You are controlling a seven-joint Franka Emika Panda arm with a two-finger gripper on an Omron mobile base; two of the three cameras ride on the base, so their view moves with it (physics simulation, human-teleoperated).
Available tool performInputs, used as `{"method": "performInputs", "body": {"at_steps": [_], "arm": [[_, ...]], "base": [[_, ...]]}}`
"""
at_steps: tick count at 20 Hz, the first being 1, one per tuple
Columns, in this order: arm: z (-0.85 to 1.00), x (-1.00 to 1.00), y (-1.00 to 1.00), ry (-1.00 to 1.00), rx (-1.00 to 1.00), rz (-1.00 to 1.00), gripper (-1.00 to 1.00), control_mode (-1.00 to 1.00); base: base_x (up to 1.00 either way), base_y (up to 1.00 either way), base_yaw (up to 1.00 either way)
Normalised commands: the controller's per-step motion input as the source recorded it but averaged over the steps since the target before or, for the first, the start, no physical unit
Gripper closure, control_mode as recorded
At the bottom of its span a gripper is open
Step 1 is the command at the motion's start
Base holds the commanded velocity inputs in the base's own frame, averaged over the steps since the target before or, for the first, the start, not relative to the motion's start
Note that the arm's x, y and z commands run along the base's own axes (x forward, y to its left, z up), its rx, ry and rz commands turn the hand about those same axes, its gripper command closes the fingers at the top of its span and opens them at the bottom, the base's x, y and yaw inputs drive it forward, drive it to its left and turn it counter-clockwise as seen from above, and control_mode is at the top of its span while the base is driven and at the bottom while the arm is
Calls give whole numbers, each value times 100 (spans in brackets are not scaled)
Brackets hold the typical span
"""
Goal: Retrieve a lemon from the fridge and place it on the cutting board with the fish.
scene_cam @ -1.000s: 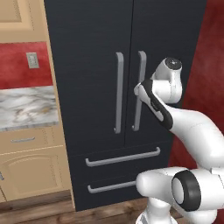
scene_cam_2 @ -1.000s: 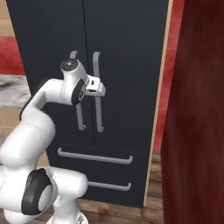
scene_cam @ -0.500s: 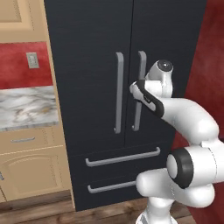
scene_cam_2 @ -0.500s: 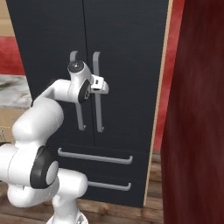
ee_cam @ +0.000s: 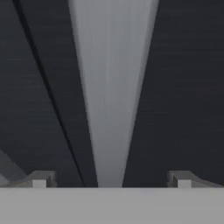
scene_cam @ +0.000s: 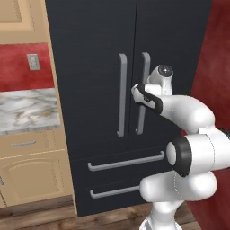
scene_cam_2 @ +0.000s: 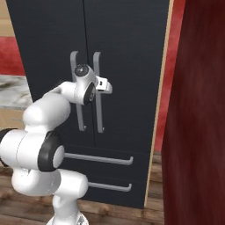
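Closing in on the fridge — the tool has moved up to the right door's handle, jaws spread wide around it, not yet pinching. Both doors shut; lemon presumably inside, unseen.

I stand in a home kitchen. A tall black fridge with twin grey handles and two drawers takes up the middle of my left base view. At its left edge sit tan cabinets, a marble counter, a red wall and a socket. Wooden floor runs below.
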Motion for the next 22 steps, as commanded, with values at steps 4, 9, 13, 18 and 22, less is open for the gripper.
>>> {"method": "performInputs", "body": {"at_steps": [4, 9, 13, 18, 22], "arm": [[-3, 40, -1, -7, 0, 1, -100, -100], [-6, 45, -1, -3, 0, 1, -100, -100], [-2, 59, -8, 0, 0, 3, -100, -100], [0, 25, -1, 0, 0, 2, 100, -100], [17, -28, -6, 0, 0, 0, 100, -100]], "base": [[0, 0, 0], [0, 0, 0], [0, 0, 0], [0, 0, 0], [0, 0, 0]]}}
